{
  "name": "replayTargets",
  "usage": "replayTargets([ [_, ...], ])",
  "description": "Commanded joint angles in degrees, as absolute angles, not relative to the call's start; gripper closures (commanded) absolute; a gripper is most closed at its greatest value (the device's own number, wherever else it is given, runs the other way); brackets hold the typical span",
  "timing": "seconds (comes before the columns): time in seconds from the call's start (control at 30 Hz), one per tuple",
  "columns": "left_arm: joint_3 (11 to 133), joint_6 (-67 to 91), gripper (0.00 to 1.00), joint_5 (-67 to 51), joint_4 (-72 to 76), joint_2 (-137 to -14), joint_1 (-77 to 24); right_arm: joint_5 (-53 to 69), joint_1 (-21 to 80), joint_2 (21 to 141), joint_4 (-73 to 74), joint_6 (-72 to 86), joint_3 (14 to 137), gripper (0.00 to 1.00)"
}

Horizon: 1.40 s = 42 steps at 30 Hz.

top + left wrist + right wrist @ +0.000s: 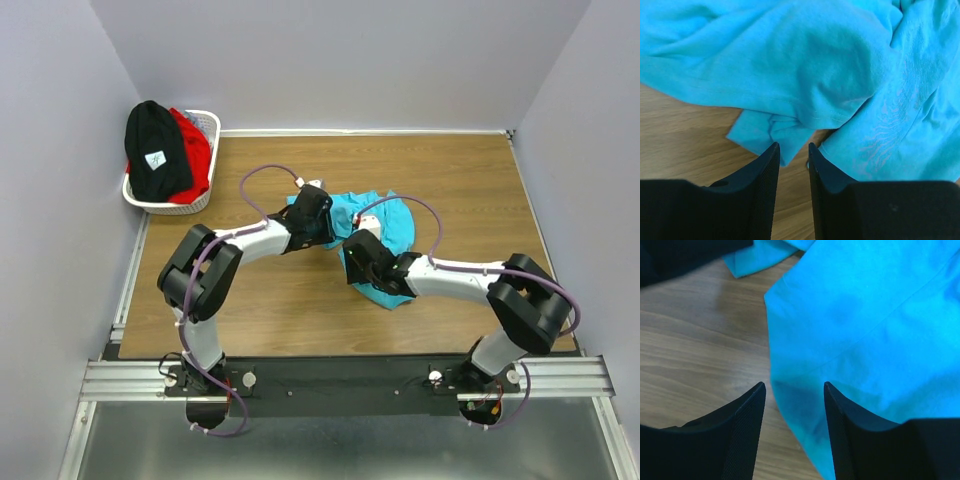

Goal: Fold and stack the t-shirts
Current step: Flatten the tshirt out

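The turquoise shirt (388, 222) lies crumpled in a loose heap near the middle of the table (470, 190), with both arms bent in over it. The black shirt (155, 150) and the red shirt (196, 152) sit bundled in the white basket (213, 122) at the far left corner. The cloth looks light, limp and thin. It should sag and drag rather than hold a shape, so it is probably best taken by a hem, sleeve edge or corner, where a small pinch catches a single layer, not in the bunched middle. The left gripper (792, 146) has its jaws nearly together with only a slim gap. A folded corner of the turquoise cloth reaches that gap, but bare wood shows through and nothing looks pinched. The right gripper (794, 384) is spread wider and hangs over the shirt's edge, with cloth and wood under the opening and nothing held. The overhead view shows the whole layout, basket included, but the arms hide the fingertips and much of the shirt. The wrist views show the jaw gaps, hems and creases, and the left one picks out a faint print on the cloth, but neither shows the basket.
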<state>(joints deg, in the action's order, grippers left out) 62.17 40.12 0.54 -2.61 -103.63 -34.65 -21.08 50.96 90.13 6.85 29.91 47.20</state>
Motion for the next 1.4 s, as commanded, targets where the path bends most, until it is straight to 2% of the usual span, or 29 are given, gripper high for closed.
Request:
replayTargets([
  [0.0, 64.5, 39.8, 0.63, -0.4, -1.3, -105.8, -35.9, -23.6, 51.3, 93.0, 1.1, 29.8, 48.9, 0.43],
  [0.47, 64.9, 40.4, 0.63, 3.3, -2.3, -109.8, -36.8, -22.4, 51.4, 99.1, -1.4, 29.9, 49.3, 0.43],
  [0.53, 64.7, 40.6, 0.67, 3.4, -2.3, -110.2, -36.8, -23.1, 51.3, 99.0, -1.3, 30.1, 49.0, 0.46],
  [0.63, 64.8, 40.2, 0.82, 3.7, -2.4, -110.3, -36.9, -25.1, 51.3, 97.6, -1.1, 30.4, 48.0, 0.56],
  [0.67, 64.9, 40.0, 0.90, 3.8, -2.4, -110.1, -36.9, -25.7, 51.4, 97.1, -0.9, 30.3, 47.8, 0.60],
  [0.7, 65.0, 39.8, 0.95, 4.0, -2.5, -110.0, -36.9, -26.1, 51.4, 96.6, -0.5, 30.3, 47.7, 0.71],
  [0.73, 65.3, 39.6, 1.00, 4.5, -3.2, -109.3, -36.9, -27.1, 51.4, 95.6, -0.2, 30.2, 47.6, 0.76],
  [0.8, 65.7, 39.2, 1.00, 5.9, -4.6, -108.5, -36.7, -28.5, 51.4, 94.3, 2.0, 30.0, 47.9, 0.87],
  [0.87, 65.5, 38.8, 1.00, 6.4, -5.5, -106.2, -35.6, -30.3, 51.2, 91.6, 4.1, 29.8, 48.2, 0.94],
  [1.0, 63.5, 38.1, 1.00, 7.2, -6.5, -100.7, -33.0, -33.0, 50.7, 85.4, 8.3, 29.3, 48.7, 0.99],
  [1.37, 56.6, 35.8, 1.00, 6.5, -11.0, -81.0, -23.8, -39.3, 45.3, 67.7, 20.8, 25.1, 56.0, 0.99],
])
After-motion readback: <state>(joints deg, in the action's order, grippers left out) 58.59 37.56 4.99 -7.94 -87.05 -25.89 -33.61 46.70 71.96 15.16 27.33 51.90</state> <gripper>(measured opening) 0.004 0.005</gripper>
